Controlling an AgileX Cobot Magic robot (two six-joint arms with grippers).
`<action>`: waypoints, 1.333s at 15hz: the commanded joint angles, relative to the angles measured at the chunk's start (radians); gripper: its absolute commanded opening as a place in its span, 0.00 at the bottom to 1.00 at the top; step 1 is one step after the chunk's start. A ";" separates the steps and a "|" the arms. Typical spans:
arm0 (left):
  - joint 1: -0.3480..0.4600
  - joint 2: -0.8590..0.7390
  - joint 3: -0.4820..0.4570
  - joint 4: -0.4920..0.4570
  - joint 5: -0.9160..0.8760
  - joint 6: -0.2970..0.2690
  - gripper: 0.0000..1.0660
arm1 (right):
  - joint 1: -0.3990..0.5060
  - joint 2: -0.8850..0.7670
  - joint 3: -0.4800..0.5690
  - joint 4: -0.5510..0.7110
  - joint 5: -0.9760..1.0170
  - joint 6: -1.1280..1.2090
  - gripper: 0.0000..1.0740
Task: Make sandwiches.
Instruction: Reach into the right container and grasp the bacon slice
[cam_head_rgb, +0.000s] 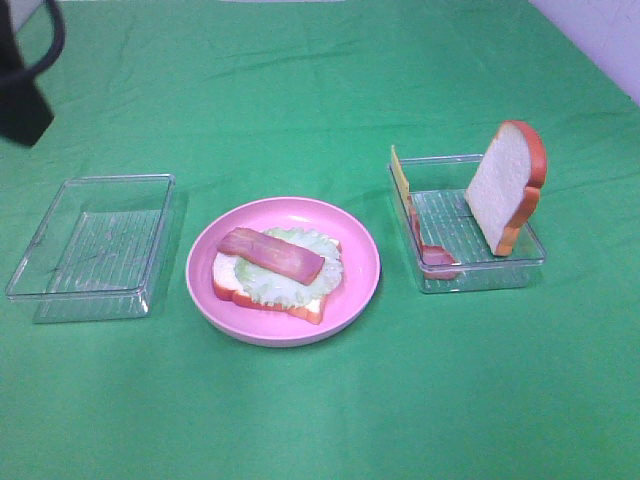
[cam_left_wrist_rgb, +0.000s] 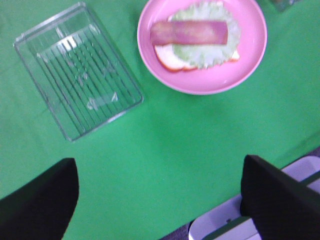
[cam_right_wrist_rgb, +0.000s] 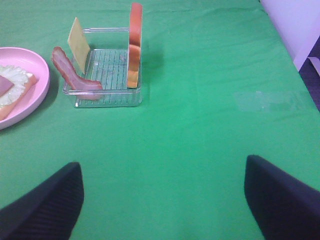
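On the pink plate (cam_head_rgb: 355, 290) lies the partly built sandwich: a white bread slice (cam_head_rgb: 225, 282), pale green lettuce (cam_head_rgb: 300, 278) and a reddish bacon strip (cam_head_rgb: 270, 253) on top. The right clear tray (cam_head_rgb: 480, 275) holds a second bread slice (cam_head_rgb: 505, 185) standing on edge, a yellow cheese slice (cam_head_rgb: 401, 175) leaning at its left wall, and another bacon strip (cam_head_rgb: 437, 257). My left gripper (cam_left_wrist_rgb: 160, 200) hovers open and empty above the cloth, near the plate (cam_left_wrist_rgb: 210, 87). My right gripper (cam_right_wrist_rgb: 160, 200) is open and empty, well away from the tray (cam_right_wrist_rgb: 107, 97).
An empty clear tray (cam_head_rgb: 90, 245) sits left of the plate. A black part of the left arm (cam_head_rgb: 25, 80) shows at the far left corner. Green cloth covers the table; its edge (cam_left_wrist_rgb: 280, 165) runs close behind the left gripper.
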 joint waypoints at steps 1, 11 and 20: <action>-0.001 -0.180 0.257 -0.002 -0.006 0.001 0.78 | -0.009 -0.013 0.001 -0.001 -0.007 -0.003 0.77; -0.001 -1.027 0.705 -0.002 -0.128 0.005 0.78 | -0.009 0.048 -0.018 -0.019 -0.045 0.002 0.76; -0.001 -1.219 0.777 0.003 -0.170 0.034 0.76 | -0.009 0.805 -0.178 0.178 -0.313 -0.150 0.68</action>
